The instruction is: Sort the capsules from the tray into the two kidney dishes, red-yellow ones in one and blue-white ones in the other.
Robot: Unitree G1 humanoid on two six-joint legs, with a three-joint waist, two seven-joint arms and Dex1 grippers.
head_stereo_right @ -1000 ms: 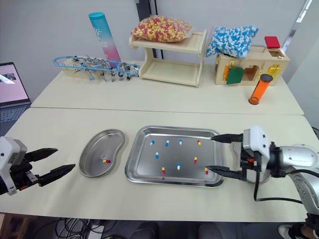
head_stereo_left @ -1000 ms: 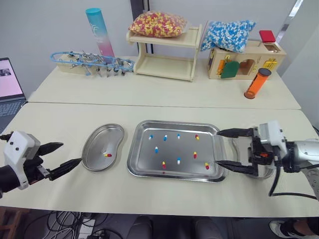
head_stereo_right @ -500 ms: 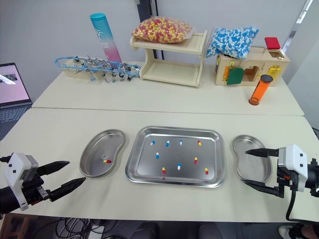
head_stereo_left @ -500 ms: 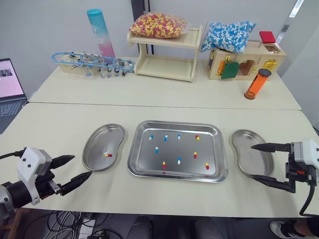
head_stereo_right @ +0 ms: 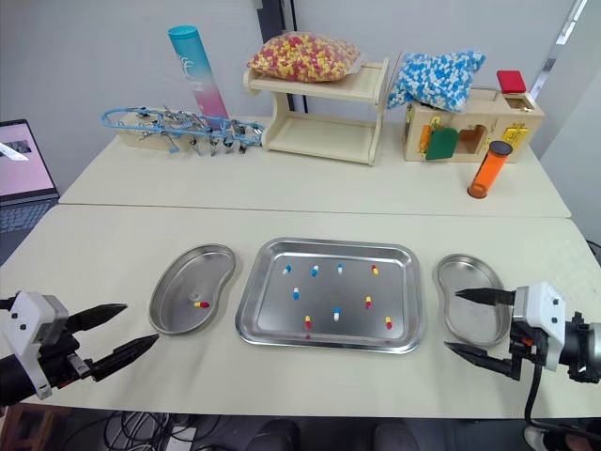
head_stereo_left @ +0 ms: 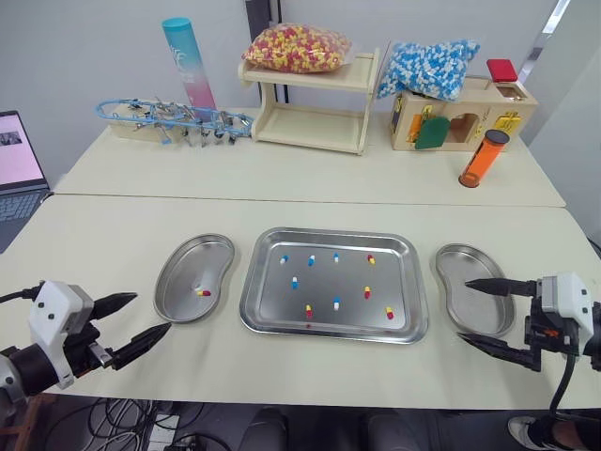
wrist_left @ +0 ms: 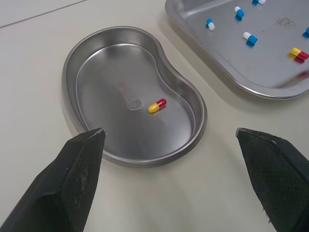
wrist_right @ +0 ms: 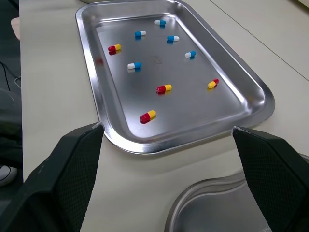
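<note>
Left eye view: nine capsules lie loose on the flat floor of the tray (head_stereo_left: 246, 310), which sits at the middle of the worktop (head_stereo_left: 113, 216). Four are red-yellow capsules (head_stereo_left: 367, 291) and five are blue-white capsules (head_stereo_left: 294, 282). All lie apart from one another; none are stacked.

Handling, as judged:
- Each capsule is very light, hard-shelled and glossy. Expect it to roll or skid on the polished steel when touched from one side.
- The shell is thin. Excess squeeze may dent or split it.
- Take hold across the short axis, at the colour join, with one finger on each long side.
- The red-yellow piece at the near right corner (head_stereo_left: 389, 312) lies near the tray wall; finger room there looks limited.

The left dish (head_stereo_left: 174, 282) lies just left of the tray and contains one red-yellow capsule (head_stereo_left: 203, 292). The right dish (head_stereo_left: 474, 272) lies just right of the tray and contains nothing, so blue-white pieces belong there.

The left tool (head_stereo_left: 153, 312) hangs near and left of the left dish, spread wide and carrying nothing. The right tool (head_stereo_left: 464, 311) stands at the near part of the right dish, also spread wide and carrying nothing. Both must narrow considerably before closing on a capsule.
</note>
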